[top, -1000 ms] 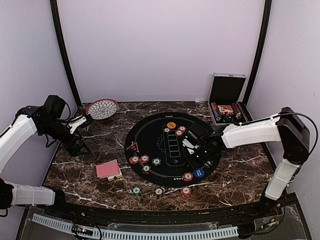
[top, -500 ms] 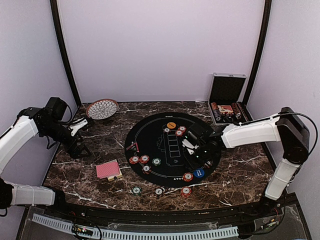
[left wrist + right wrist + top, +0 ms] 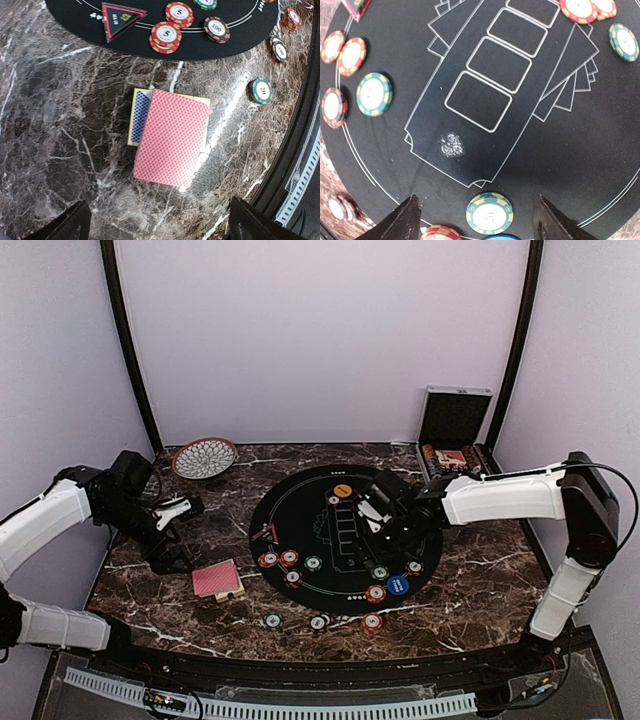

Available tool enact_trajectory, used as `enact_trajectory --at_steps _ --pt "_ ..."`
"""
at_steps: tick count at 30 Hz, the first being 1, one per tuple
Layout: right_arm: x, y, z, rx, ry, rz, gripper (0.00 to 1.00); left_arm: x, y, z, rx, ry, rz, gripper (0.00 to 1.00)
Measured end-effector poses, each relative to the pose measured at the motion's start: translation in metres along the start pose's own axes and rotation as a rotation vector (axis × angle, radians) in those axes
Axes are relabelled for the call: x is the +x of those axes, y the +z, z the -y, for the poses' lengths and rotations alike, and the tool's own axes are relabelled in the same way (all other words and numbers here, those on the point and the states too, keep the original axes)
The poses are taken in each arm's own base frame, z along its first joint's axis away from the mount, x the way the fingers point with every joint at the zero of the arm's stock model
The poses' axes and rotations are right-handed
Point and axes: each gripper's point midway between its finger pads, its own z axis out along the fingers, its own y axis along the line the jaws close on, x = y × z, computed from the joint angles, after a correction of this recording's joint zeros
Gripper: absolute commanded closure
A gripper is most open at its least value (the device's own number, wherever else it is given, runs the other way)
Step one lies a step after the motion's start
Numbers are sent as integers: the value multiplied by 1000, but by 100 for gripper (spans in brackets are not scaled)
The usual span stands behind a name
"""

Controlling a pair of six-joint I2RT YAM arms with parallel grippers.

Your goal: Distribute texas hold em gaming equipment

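A red-backed deck of playing cards [image 3: 216, 580] [image 3: 172, 137] lies on the marble left of the round black mat [image 3: 300, 502], with a blue-backed piece [image 3: 140, 111] showing under it. My left gripper [image 3: 176, 546] [image 3: 161, 226] hovers open just short of the deck, holding nothing. Poker chips lie on the mat: red stacks [image 3: 279, 559] [image 3: 166, 36], a green chip [image 3: 380, 573] [image 3: 489, 213], a blue chip [image 3: 398, 586]. My right gripper [image 3: 391, 533] [image 3: 478, 216] is open above the green chip, its fingers well clear on both sides.
Three chips [image 3: 318, 622] lie off the mat near the front edge. A black triangular marker [image 3: 263, 533] [image 3: 121, 20] sits at the mat's left rim. The patterned bowl [image 3: 204, 457] stands back left, the open silver case [image 3: 455, 435] back right.
My right gripper has opened and drawn back toward the mat's middle, leaving the green chip lying beside the blue one. My left arm has swung right and nearer, toward the card deck.
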Motion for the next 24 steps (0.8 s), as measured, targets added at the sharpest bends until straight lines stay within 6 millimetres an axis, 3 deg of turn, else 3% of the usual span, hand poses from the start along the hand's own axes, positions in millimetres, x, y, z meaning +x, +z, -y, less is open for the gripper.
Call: enact_trajectory --at_steps 4,12,18,24 --pt "-6 -2 -3 -10 26 16 12 8 21 13 45 32 -46 1" --pt "-20 -8 -9 -36 62 49 9 15 49 26 75 94 -98 1" --pt "-25 -10 -13 -46 77 62 1 15 57 30 67 148 -98 1" --pt "-27 -12 -18 -54 71 70 1 13 61 25 49 181 -103 1"
